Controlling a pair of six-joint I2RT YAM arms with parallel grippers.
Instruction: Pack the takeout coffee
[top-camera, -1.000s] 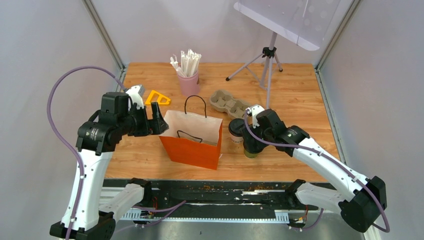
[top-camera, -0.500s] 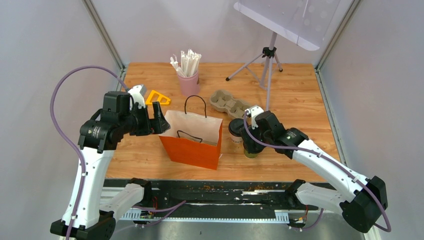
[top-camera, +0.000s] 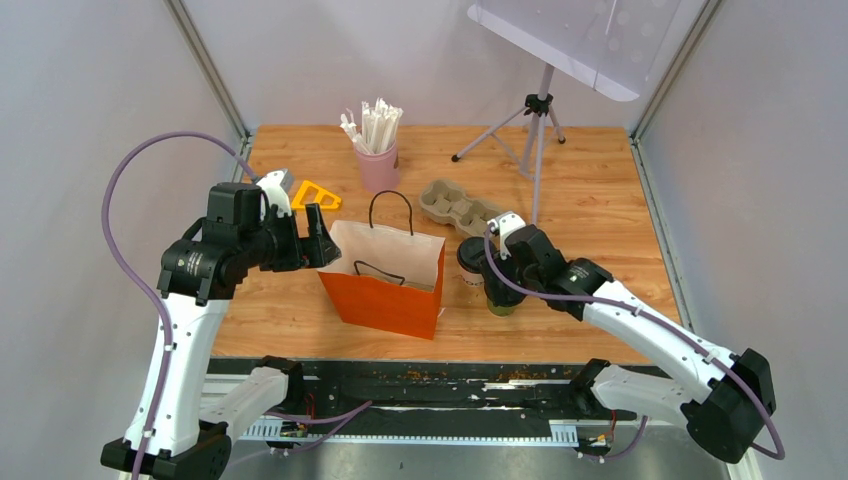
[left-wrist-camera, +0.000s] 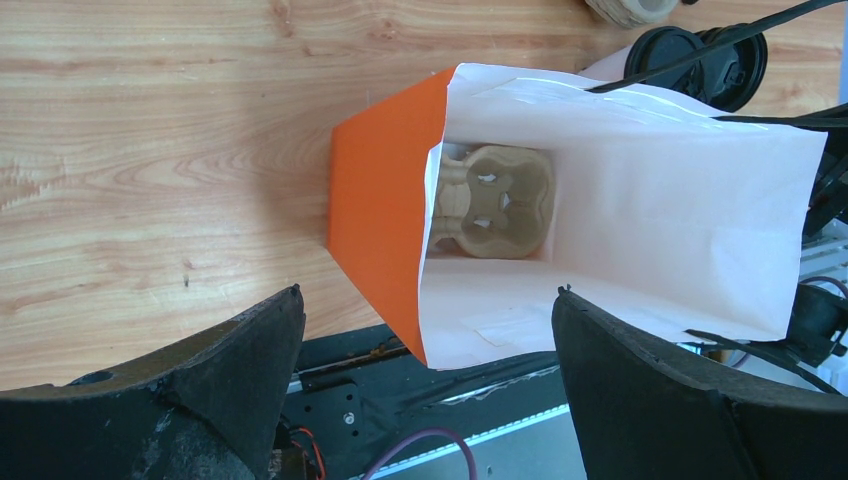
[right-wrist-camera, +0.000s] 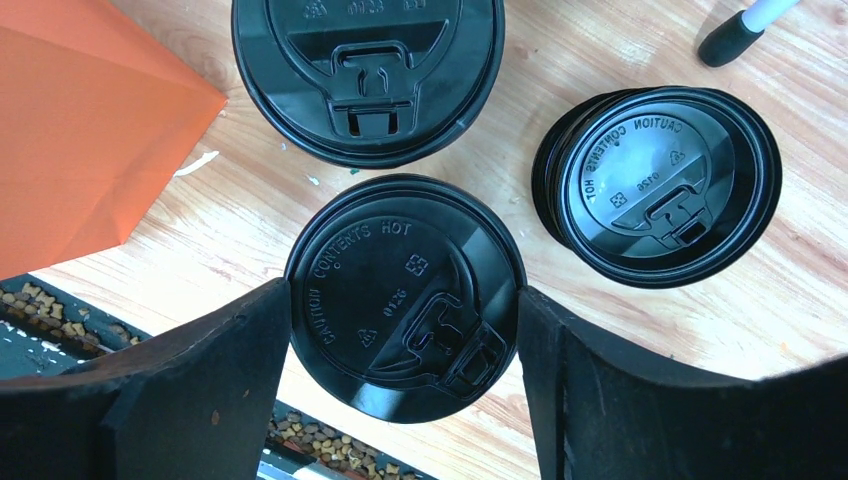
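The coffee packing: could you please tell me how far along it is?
Done: a carrier lies at the bottom of the bag. In hand: the right gripper straddles the green cup; a firm grip is not clear. The left gripper hangs open at the bag. To do: it and the white cup stand on the table, unbagged.

Top view: right tool (top-camera: 499, 284) covers most of the olive-green cup (top-camera: 502, 307). Right wrist: both cups' walls are hidden under their lids, whitish cup (right-wrist-camera: 368, 70) is cut by the top edge, finger-to-lid contact unclear. Left wrist: orange bag (left-wrist-camera: 375, 235) hides part of the carrier (left-wrist-camera: 490, 200).
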